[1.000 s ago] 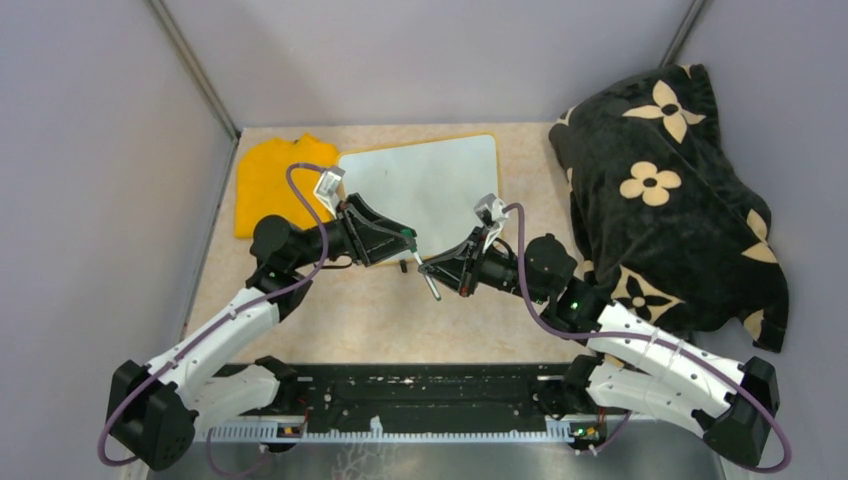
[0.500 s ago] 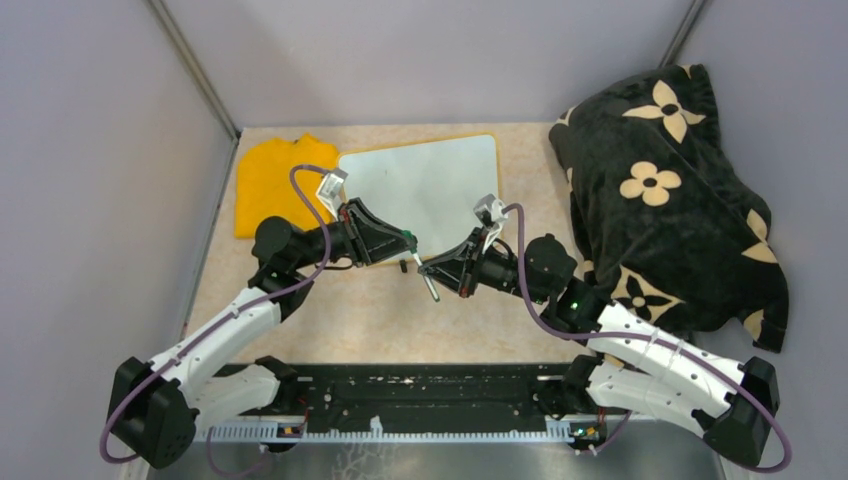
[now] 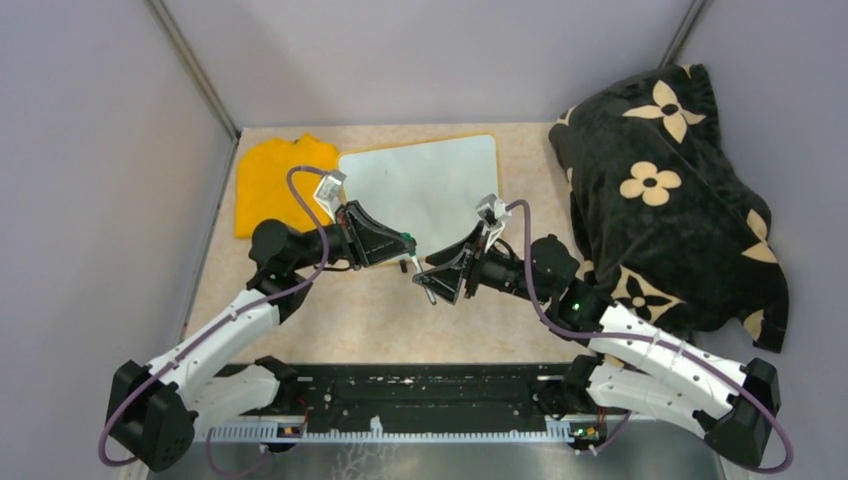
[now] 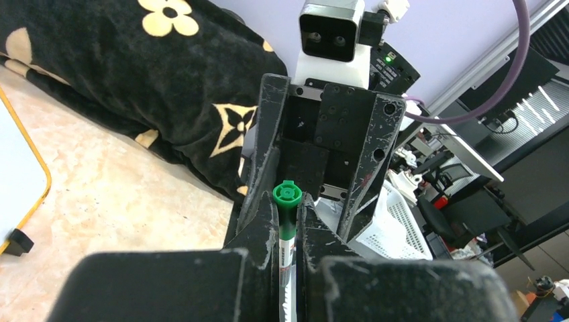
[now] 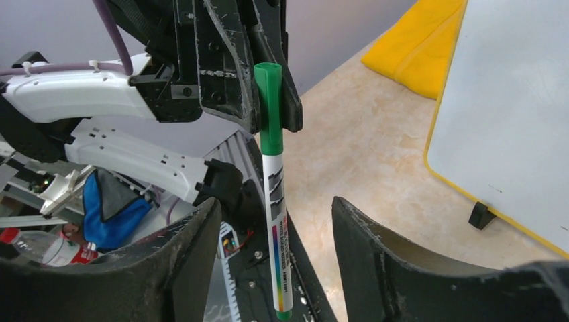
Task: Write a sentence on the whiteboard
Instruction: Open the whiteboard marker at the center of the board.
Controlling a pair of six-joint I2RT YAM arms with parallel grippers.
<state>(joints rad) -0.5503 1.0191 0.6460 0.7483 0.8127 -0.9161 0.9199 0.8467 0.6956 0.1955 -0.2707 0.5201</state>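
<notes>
The whiteboard point(image 3: 425, 185) lies flat at the back of the table, and its yellow-framed corner point(image 5: 510, 114) shows in the right wrist view. No sentence is in view on its white face. A marker point(image 3: 416, 266) with a green cap hangs in the air between the two arms. My left gripper point(image 3: 405, 243) is shut on the green cap point(image 4: 287, 196). My right gripper point(image 5: 275, 208) is open around the white barrel point(image 5: 277, 235), with a gap on each side of it.
A folded yellow cloth point(image 3: 270, 180) lies left of the board. A black blanket with cream flowers point(image 3: 665, 190) is heaped along the right side. One black clip foot point(image 5: 479, 215) sticks out under the board's near edge. Grey walls close in the table.
The left gripper has shut on the marker's cap. The right gripper, which was shut on the barrel, has opened and let go of it.
</notes>
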